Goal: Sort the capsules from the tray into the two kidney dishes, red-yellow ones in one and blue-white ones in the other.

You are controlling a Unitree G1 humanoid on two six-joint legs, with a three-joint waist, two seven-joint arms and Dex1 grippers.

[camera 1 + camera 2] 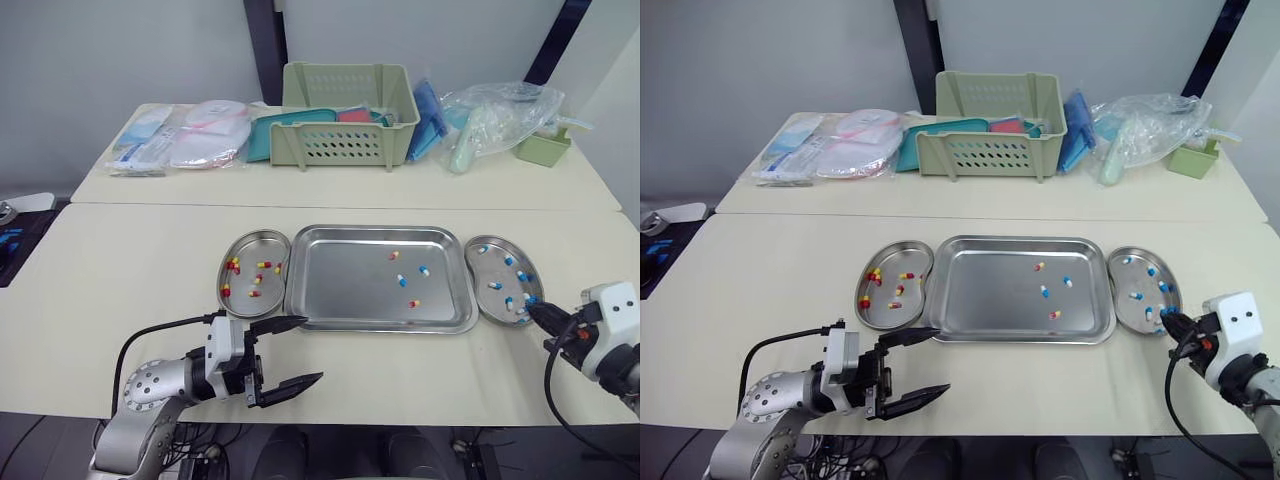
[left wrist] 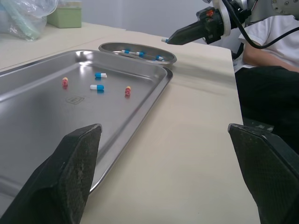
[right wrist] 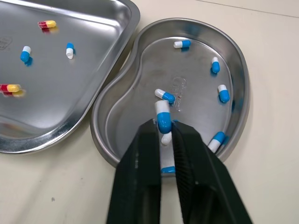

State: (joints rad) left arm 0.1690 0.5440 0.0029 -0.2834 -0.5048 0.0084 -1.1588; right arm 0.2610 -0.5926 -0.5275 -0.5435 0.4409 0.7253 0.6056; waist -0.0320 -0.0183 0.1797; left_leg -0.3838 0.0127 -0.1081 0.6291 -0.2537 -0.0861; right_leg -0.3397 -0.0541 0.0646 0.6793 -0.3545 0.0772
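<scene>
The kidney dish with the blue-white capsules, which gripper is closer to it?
Right. The right gripper hangs over the near edge of that dish, holding a blue-white capsule. The left gripper, open, is far off at the left front corner of the tray.

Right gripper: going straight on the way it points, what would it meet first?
Probably the loose blue-white capsule lying just ahead of the tip, then the floor of the right kidney dish. The right gripper, shut on a held blue-white capsule, points into that dish; its height above it is unclear.
</scene>
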